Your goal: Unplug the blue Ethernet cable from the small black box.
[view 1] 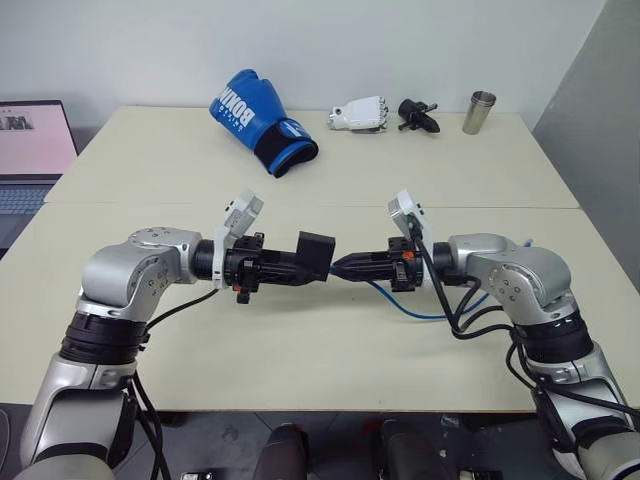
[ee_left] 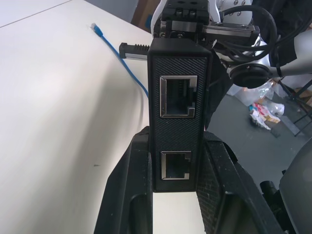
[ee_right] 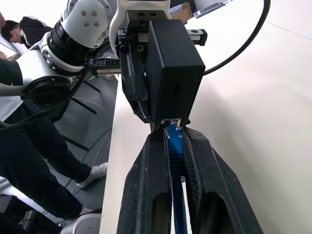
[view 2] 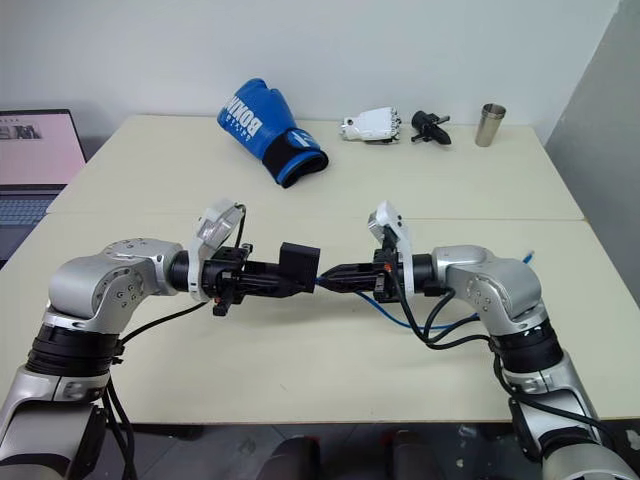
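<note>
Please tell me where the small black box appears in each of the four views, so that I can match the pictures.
Left eye view: small black box at centre, above the table, in the left gripper.
Right eye view: box just left of centre.
Left wrist view: box upright at centre, two ports facing the camera.
Right wrist view: box at upper centre.
Shared landmark: the blue Ethernet cable, pinched by the right gripper beside the box.

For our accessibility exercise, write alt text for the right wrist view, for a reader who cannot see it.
The right gripper is shut on the blue Ethernet cable right where it enters the small black box, which the left gripper holds above a pale table.
</note>
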You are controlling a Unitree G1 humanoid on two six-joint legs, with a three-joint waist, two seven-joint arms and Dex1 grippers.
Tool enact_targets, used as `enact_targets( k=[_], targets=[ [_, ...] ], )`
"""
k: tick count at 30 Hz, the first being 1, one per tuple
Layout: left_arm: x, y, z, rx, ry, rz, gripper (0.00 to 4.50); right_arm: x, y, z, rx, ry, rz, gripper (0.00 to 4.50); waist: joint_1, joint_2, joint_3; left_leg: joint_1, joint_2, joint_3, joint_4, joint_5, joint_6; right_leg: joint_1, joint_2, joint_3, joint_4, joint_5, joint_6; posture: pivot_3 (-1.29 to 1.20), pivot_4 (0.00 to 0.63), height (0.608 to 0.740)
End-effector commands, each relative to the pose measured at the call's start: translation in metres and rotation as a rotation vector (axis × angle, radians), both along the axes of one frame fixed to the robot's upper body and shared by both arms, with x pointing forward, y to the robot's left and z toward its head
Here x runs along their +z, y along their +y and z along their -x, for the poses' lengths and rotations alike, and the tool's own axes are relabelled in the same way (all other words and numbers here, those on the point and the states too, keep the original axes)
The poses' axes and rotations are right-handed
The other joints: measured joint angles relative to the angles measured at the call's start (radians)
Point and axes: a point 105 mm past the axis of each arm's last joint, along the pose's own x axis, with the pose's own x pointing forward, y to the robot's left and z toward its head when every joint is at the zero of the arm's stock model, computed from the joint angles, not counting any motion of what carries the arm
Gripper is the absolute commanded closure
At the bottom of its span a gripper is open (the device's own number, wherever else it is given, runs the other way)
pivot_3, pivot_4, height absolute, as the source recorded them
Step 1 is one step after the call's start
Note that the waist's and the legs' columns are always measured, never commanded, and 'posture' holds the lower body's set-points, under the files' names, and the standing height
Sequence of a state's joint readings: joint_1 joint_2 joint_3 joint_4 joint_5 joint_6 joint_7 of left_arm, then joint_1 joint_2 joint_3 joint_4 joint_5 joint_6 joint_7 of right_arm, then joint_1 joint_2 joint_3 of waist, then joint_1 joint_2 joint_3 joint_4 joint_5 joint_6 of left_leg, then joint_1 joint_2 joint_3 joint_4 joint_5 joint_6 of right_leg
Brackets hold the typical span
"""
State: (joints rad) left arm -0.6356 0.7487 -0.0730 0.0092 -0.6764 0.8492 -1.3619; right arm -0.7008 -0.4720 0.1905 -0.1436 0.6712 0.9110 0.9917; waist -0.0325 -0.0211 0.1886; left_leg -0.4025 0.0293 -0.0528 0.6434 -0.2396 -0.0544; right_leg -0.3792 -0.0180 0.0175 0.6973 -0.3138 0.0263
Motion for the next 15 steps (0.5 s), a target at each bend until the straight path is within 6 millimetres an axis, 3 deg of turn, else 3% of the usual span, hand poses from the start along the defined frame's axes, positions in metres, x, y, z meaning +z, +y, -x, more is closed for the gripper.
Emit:
enact_targets(
  k=[1, 15],
  targets=[
    [0.025, 0.007, -0.001, 0.019, -0.049, 0.066, 3.71, -0.002, -0.011, -0.003, -0.023, -0.056, 0.060, 4.42, 0.000, 0.000, 0.000, 0.000, 0.000, 0.000, 0.000, 0.000, 0.000, 0.000, 0.000, 0.000, 0.000, 0.000, 0.000, 0.00, 0.150, 0.740],
    [0.027, 0.013, 0.000, 0.045, -0.058, 0.043, 3.71, 0.001, -0.021, -0.005, -0.039, -0.065, 0.068, 4.42, 0.000, 0.000, 0.000, 0.000, 0.000, 0.000, 0.000, 0.000, 0.000, 0.000, 0.000, 0.000, 0.000, 0.000, 0.000, 0.00, 0.150, 0.740]
  ],
)
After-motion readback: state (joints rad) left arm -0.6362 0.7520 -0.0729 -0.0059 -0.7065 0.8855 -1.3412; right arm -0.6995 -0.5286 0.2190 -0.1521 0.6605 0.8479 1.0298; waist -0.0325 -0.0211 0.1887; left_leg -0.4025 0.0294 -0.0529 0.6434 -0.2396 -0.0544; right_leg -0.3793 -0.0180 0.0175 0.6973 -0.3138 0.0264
